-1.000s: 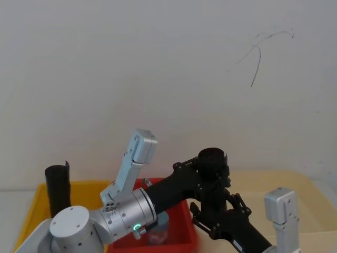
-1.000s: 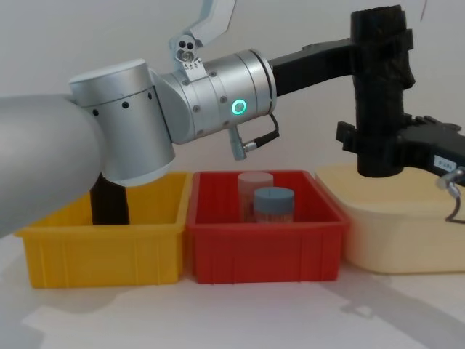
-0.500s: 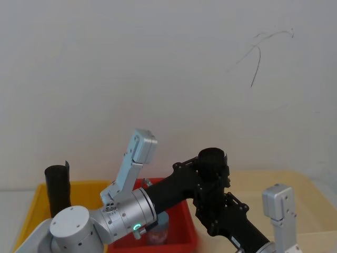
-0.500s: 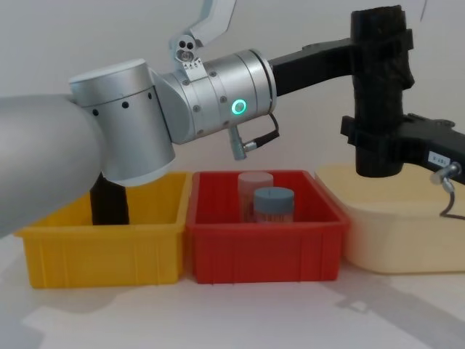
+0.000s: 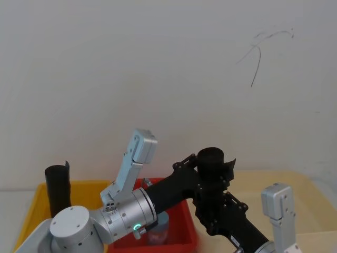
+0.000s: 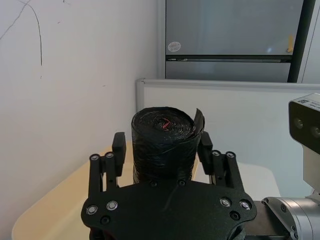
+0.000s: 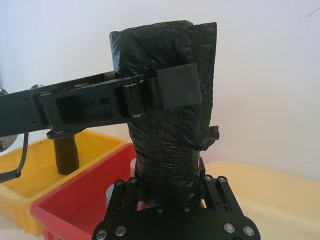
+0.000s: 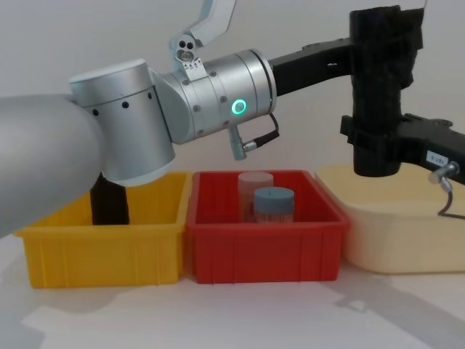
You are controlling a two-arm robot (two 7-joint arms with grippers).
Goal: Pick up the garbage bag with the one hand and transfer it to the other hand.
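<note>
Handover step, nearly done. Bag [image 8: 378, 94] upright in air, above cream bin [image 8: 392, 240]. Right gripper [image 8: 376, 142] squeezes bag low down. Left gripper [image 6: 162, 145] round top, looks slightly loose. Next: left opens wide, backs away.

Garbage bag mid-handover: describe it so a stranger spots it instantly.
Look above the cream bin on the right. The garbage bag, a tall black crinkled roll, hangs with the left gripper at its top, right gripper clamped lower down. The other black roll stands in the yellow bin.
</note>
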